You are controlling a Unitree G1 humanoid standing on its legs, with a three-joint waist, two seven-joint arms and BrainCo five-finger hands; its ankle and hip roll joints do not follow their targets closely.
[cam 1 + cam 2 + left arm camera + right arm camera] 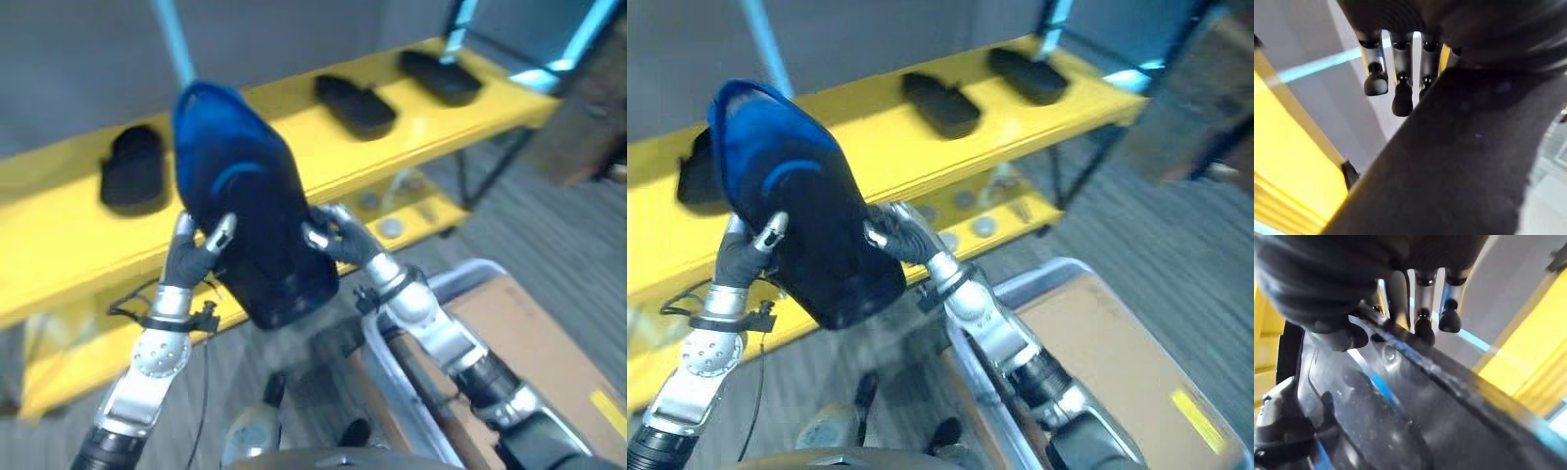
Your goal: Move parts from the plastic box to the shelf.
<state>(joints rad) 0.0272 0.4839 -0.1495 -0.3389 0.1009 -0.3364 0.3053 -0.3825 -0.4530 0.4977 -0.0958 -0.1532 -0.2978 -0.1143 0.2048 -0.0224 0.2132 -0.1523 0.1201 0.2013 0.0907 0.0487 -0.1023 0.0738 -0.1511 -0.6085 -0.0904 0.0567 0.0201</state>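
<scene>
Both hands are carrying a large dark moulded part point(250, 220) just in front of the yellow shelf point(323, 147), the left hand point(196, 253) and right hand point(338, 240) pinching its opposite edges with curled fingers. Next, I'd judge, it needs lowering onto the bare stretch of shelf between the black parts point(132, 168) already lying there.

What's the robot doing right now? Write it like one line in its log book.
step: carrying to shelf | held: dark part | left hand: gripping its side | right hand: gripping other side | yellow shelf: three black parts on it
</scene>
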